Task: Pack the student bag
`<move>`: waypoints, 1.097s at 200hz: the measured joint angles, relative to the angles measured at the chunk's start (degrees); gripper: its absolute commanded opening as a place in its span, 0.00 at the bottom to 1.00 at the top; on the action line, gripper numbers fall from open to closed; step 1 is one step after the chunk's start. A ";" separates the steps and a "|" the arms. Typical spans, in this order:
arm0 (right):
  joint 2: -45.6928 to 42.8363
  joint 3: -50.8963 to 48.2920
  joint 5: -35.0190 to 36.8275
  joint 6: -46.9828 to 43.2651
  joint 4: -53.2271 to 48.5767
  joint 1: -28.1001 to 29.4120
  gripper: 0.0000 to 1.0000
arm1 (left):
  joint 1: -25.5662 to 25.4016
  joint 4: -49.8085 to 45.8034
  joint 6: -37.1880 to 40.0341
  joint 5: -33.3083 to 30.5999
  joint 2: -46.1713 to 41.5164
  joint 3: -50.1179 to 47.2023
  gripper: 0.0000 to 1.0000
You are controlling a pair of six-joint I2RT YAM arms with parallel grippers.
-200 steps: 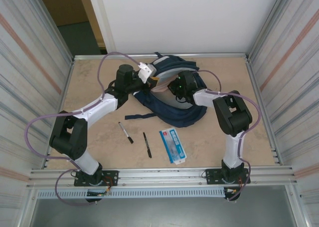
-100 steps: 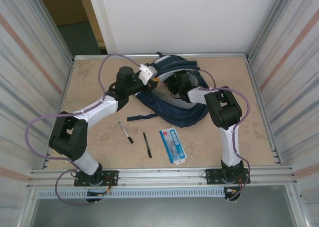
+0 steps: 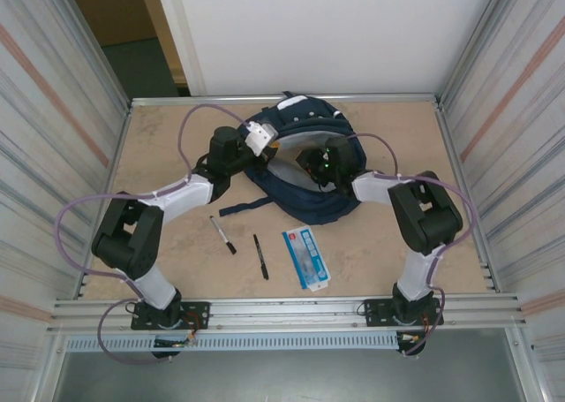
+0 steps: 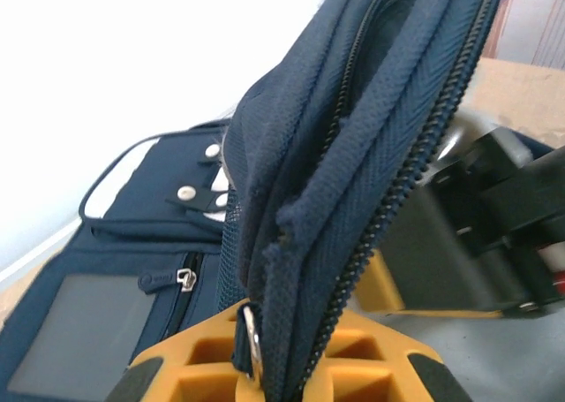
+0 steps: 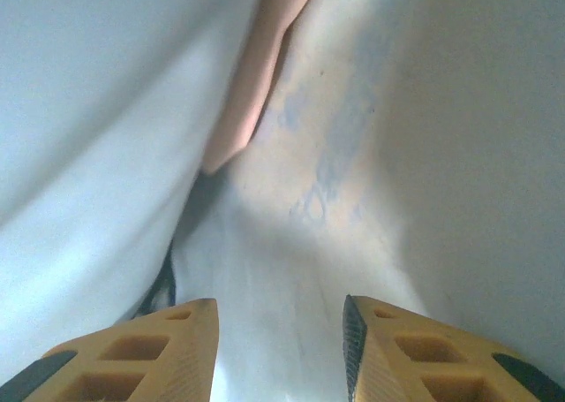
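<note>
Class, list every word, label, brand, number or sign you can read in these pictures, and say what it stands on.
Nothing here reads clearly.
Flat blue-and-white packet: print with a red mark, too small to read.
Grey patch on the navy-blue fabric backpack: blank.
Black pen and second black pen: no print visible.

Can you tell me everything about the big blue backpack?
The student bag is a navy fabric backpack lying at the far middle of the table. It has white and grey patches, zips and metal snaps, and a dark strap trails toward the left. Its main pocket gapes open, showing a pale lining. The left tool pinches the zippered edge and lifts it. The right tool sits inside the opening, jaws apart, holding nothing.
</note>
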 measured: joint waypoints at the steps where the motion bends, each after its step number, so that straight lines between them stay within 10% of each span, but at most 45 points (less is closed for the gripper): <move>1: -0.42 -0.22 0.04 -0.28 -0.15 0.04 0.41 | 0.00 0.04 0.02 -0.04 0.04 -0.02 0.06; 104: -32.98 -8.02 15.93 -33.81 -28.41 8.81 0.50 | -0.81 0.76 -3.50 -1.81 -0.46 -5.27 0.27; 157: -34.84 -7.08 10.34 -42.01 -45.13 12.11 0.52 | -1.03 -9.97 -8.28 1.66 -5.64 -7.43 0.51; 219: -34.75 -10.84 -1.11 -39.21 -55.21 15.30 0.53 | -5.77 -36.83 -18.75 2.89 -25.44 -10.95 0.46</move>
